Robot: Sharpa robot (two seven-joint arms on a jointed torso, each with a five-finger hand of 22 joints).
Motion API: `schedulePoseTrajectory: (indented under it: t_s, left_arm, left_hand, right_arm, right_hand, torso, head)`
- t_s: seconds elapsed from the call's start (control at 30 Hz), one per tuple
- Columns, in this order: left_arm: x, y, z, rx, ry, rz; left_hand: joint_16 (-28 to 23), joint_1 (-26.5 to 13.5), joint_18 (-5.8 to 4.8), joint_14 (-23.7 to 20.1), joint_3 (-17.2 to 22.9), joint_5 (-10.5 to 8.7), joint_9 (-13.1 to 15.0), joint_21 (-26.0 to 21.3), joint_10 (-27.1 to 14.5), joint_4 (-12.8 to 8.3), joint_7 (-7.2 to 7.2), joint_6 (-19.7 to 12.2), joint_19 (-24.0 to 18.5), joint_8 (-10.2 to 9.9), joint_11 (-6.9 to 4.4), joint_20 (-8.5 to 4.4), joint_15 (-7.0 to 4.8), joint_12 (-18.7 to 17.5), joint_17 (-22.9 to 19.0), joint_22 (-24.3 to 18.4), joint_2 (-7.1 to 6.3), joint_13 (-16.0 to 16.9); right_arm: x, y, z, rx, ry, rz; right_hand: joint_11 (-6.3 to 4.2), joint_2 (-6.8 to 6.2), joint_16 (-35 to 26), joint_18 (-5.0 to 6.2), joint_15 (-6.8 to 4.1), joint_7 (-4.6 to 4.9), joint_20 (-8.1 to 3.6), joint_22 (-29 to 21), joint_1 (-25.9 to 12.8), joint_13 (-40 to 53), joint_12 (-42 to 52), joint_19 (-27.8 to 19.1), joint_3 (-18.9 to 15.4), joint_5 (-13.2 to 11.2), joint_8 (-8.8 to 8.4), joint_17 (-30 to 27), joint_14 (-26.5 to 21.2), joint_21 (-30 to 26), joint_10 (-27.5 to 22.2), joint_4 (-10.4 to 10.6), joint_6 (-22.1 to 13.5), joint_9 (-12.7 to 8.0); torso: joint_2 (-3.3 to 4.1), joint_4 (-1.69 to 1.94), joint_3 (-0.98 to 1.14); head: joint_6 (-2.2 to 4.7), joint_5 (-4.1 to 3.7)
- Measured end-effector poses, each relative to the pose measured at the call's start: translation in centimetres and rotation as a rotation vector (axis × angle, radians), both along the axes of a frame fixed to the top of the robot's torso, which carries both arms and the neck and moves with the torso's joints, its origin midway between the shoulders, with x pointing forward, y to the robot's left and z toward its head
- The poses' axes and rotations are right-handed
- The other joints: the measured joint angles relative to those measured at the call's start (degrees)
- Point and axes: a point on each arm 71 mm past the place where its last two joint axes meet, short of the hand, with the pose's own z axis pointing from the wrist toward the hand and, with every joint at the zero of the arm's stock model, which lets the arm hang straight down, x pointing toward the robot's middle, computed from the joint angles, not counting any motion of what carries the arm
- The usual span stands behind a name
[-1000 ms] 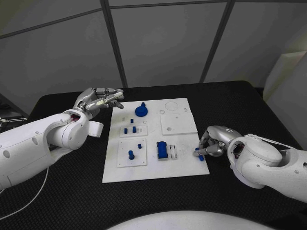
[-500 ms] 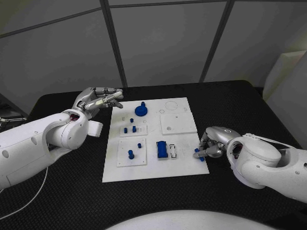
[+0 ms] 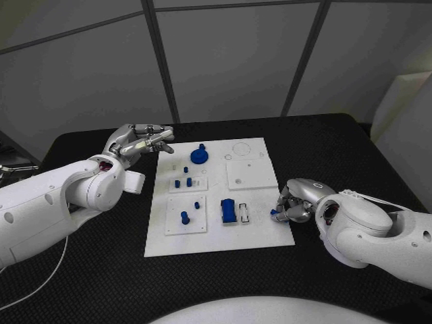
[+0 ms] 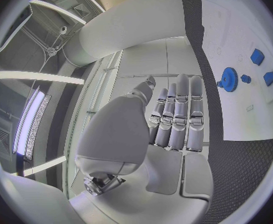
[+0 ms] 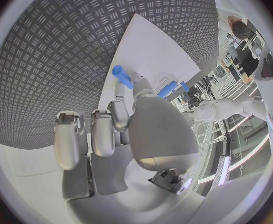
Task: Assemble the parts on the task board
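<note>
The white task board [image 3: 221, 233] lies mid-table. On it are a blue gear with a knob [image 3: 198, 156], small blue pegs [image 3: 183, 182], one upright peg [image 3: 184, 217] and a blue block [image 3: 228, 211]. My right hand [image 3: 295, 201] sits at the board's right edge and pinches a small blue peg [image 3: 275, 215] between thumb and finger; in the right wrist view the peg [image 5: 121, 75] juts out over the board [image 5: 155, 45]. My left hand [image 3: 138, 142] hovers by the board's far left corner, fingers [image 4: 177, 114] extended side by side, holding nothing. The left wrist view shows the gear [image 4: 228, 76].
A white square plate [image 3: 249, 172] with small holes takes the board's far right part, and a white piece [image 3: 244, 212] lies beside the blue block. Black table surface [image 3: 99, 270] surrounds the board on every side.
My right hand has shifted slightly left toward the board with the peg in it. The left hand has stayed in place.
</note>
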Motion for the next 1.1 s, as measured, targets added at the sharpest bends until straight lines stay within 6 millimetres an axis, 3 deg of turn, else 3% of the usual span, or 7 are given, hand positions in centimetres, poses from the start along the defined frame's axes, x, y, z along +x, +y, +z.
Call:
schedulePoseTrajectory:
  t_s: [0.23,0.57,1.1]
  left_arm:
    - [0.0,-0.1,0.0,-0.001,0.001,-0.001]
    - [0.0,-0.2,0.0,-0.001,0.002,-0.003]
    - [-0.1,-0.3,0.0,-0.002,0.003,-0.006]
  left_hand:
    - [0.0,0.0,0.00,0.0,0.0,0.00,0.0,0.0,0.0,0.0,0.00,0.0,0.0,0.0,0.00,0.00,0.00,0.0,0.0,0.0,0.00,0.0]
    - [0.0,0.0,0.00,0.0,0.0,0.00,0.0,0.0,0.0,0.0,0.00,0.0,0.0,0.0,0.00,0.00,0.00,0.0,0.0,0.0,0.00,0.0]
    - [0.0,0.0,0.00,0.0,-0.2,0.00,0.1,0.0,0.0,-0.2,0.00,0.0,0.0,0.0,0.00,0.00,0.00,0.0,0.0,0.0,0.00,0.0]
  right_arm:
    - [-0.3,0.3,-0.2,0.149,0.049,-0.073]
    - [-0.5,2.5,0.1,0.331,0.066,-0.108]
    - [0.5,4.1,-0.8,0.390,0.100,-0.125]
  right_hand:
    - [0.00,0.66,0.0,0.00,0.00,-0.06,0.00,0.0,-0.7,-0.1,-0.2,0.0,-0.3,0.2,-0.23,0.0,0.0,0.0,0.0,0.3,-0.1,0.0]
    - [0.01,1.97,0.0,-0.01,0.01,0.14,0.00,0.0,-0.5,0.3,-0.3,0.0,-0.7,0.2,-0.26,0.0,0.0,0.0,0.0,0.7,-0.3,-0.2]
    - [0.00,3.65,0.0,-0.01,0.01,-0.07,0.01,0.0,-2.1,0.2,-0.2,0.0,-2.3,-0.4,0.27,0.0,0.0,0.0,0.0,2.3,0.7,0.2]
  torso:
    - [-0.02,0.03,-0.06]
    - [0.06,0.07,-0.10]
    - [0.09,-0.03,-0.09]
  head:
    - [0.04,0.26]
    - [0.18,0.59]
    - [-0.04,1.08]
